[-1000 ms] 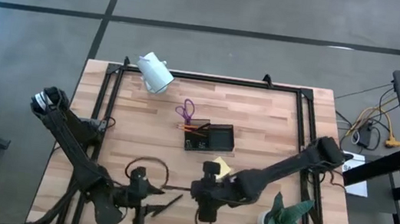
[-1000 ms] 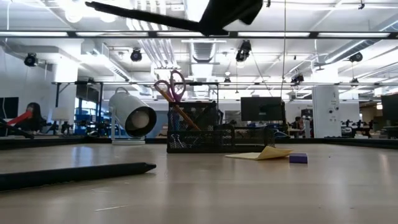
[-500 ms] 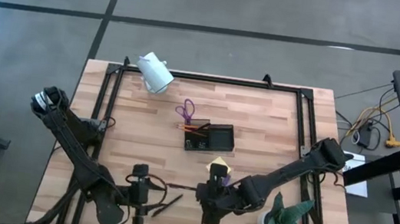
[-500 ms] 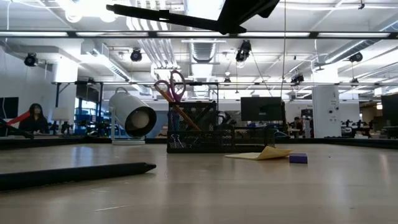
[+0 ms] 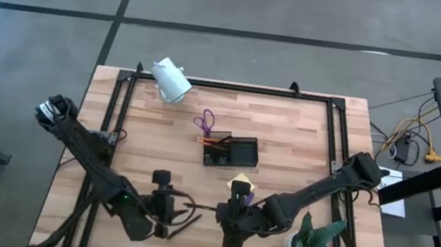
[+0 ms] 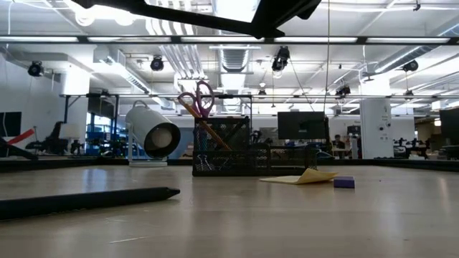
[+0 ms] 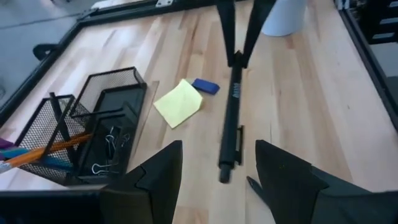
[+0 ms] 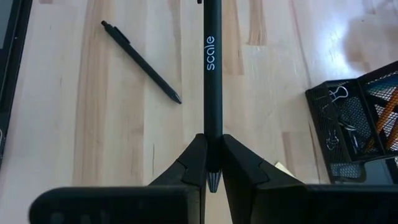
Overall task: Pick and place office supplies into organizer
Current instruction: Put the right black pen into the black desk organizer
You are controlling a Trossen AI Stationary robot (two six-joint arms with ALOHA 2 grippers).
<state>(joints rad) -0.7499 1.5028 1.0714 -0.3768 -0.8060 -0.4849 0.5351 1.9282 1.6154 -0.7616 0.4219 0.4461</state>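
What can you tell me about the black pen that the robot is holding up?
The black pen is long, thin and dark, with the word "scale" printed in pale letters on its barrel. In the left wrist view it shows a clip near its free end. It looks like plastic. The right gripper is shut on one end, pinching it between both fingers, so it sticks straight out, lifted off the wooden table. Nothing else touches it. Another pen lies flat on the table below.

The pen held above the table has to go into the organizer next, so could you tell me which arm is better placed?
Right. The right claw is shut on the pen. The left claw is open and holds nothing; the organizer lies just beyond.
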